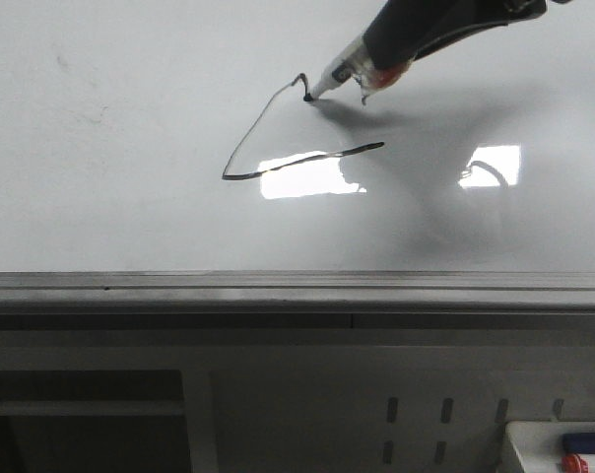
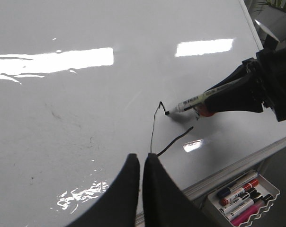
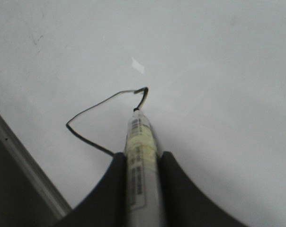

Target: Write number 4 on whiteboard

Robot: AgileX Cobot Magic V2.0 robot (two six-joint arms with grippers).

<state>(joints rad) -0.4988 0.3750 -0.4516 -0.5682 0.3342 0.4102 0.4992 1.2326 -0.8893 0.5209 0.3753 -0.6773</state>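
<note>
Right gripper (image 3: 140, 163) pinches marker (image 3: 139, 142), tip on whiteboard (image 1: 100, 118) just ahead, at apex of number 4 (image 1: 268, 123). Slant, crossbar drawn; stem likely next: steady pull through crossbar. Left gripper (image 2: 140, 163) idle, pressed together.

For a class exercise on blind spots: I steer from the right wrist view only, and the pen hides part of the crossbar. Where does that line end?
Observer: The crossbar ends out of sight behind the gripper and pen.
Operator: And the left pincer?
Observer: The left pincer is shut, holding nothing.
Operator: Any spare pens?
Observer: A tray of markers sits beyond the board's edge.
</note>
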